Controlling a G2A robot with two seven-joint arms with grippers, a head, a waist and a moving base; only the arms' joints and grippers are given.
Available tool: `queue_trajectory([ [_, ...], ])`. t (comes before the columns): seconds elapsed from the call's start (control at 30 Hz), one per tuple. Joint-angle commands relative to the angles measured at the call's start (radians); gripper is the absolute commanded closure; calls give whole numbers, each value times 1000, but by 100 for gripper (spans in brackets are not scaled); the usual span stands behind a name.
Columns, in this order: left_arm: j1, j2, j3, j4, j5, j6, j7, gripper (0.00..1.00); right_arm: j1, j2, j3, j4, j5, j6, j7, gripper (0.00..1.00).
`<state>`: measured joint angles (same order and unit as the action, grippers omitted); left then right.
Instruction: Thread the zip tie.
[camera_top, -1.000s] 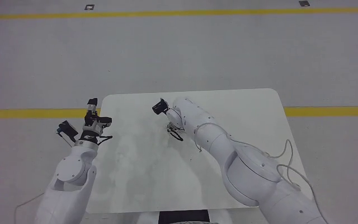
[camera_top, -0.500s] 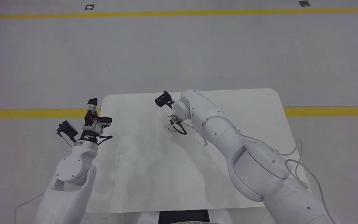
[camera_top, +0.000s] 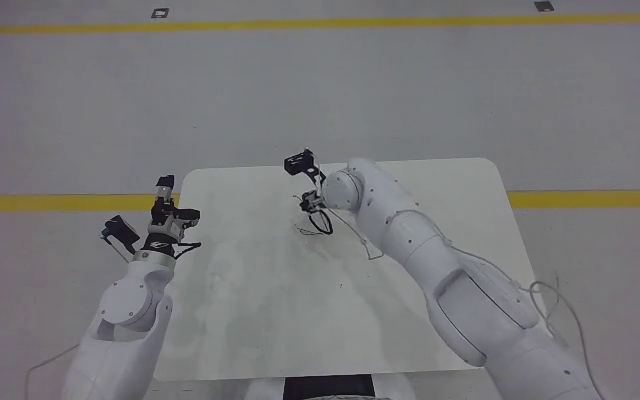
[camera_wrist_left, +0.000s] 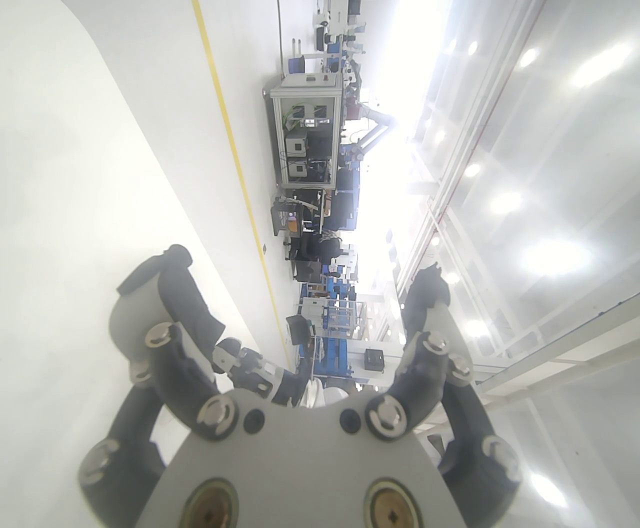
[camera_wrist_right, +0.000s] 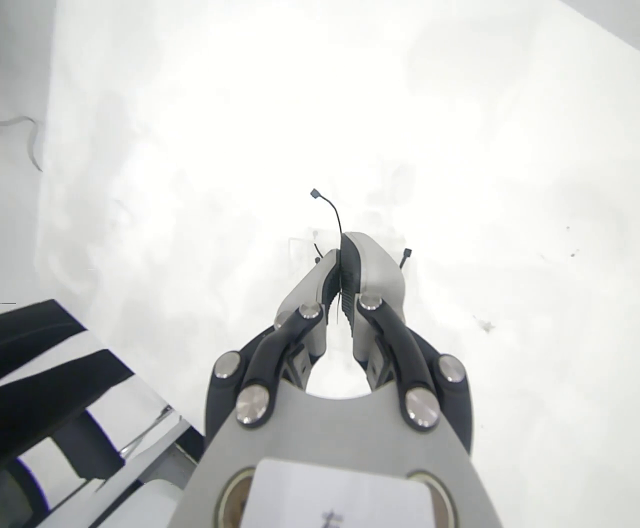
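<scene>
1. Black zip tie (camera_wrist_right: 331, 210) is sitting in the right pincer (camera_wrist_right: 342, 250), which is clamping tight on its strap over the white bench (camera_top: 250, 320); its head is poking beyond the fingertips.
2. Left pincer (camera_wrist_left: 305, 270) is hovering spread wide, holding nothing, by the bench's left edge.

The right gripper (camera_wrist_right: 342, 252) tilts downward with its jaws pressed together, while the left gripper (camera_wrist_left: 302, 270) points forward, jaws spread wide.
</scene>
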<state>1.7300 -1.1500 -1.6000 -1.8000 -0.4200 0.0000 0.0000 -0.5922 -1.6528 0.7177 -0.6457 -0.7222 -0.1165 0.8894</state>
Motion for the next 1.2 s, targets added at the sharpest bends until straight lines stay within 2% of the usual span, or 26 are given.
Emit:
queue_trajectory([
  [0.0,0,0,0,0,0,0,0,0,-27,20,43,-46,21,11,-5,100],
  [0.23,0,0,0,0,0,0,0,0,-173,94,217,-274,108,55,-2,100],
  [0.37,0,0,0,0,0,0,0,0,-251,118,302,-377,204,63,12,100],
  [0.43,0,0,0,0,0,0,0,0,-278,124,330,-405,259,56,21,100],
  [0.53,0,0,0,0,0,0,0,0,-302,129,360,-420,343,48,29,100],
  [0.67,0,0,0,0,0,0,0,0,-312,128,377,-411,464,-12,46,100],
  [1.07,0,0,0,0,0,0,0,0,-321,128,375,-418,474,-16,29,100],
  [1.13,-1,0,1,0,5,-1,-1,0,-317,129,370,-426,453,9,8,100],
  [1.17,-7,1,4,4,44,-17,-8,0,-314,129,367,-431,451,26,-1,100],
])
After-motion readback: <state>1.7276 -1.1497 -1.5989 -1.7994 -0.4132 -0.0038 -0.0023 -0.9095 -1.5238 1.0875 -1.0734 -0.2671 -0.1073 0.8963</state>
